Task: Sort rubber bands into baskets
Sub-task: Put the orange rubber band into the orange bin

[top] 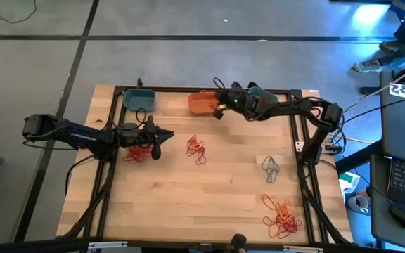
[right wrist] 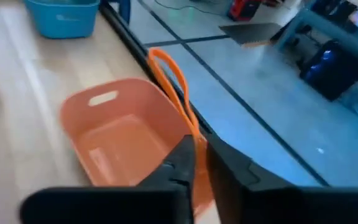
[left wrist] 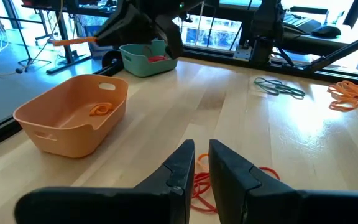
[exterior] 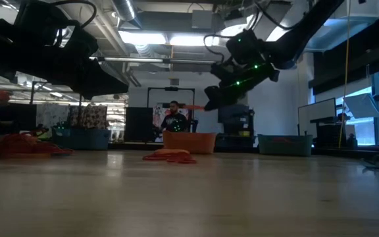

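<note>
Sticking out roughly level from the right gripper [right wrist: 199, 163], whose fingers pinch it nearly shut, an orange rubber band [right wrist: 174, 87] is over the orange basket [top: 202, 104] at the surface's far edge; light and floppy, it is best nipped anywhere on its strand. Left gripper [left wrist: 202, 163], fingers narrowly apart and empty, hovers over red rubber bands [top: 138, 153].

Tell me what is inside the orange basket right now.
The left wrist view shows one orange rubber band lying on the floor of the orange basket. The near wall hides part of the floor. The right gripper holds another orange band above it.
</note>
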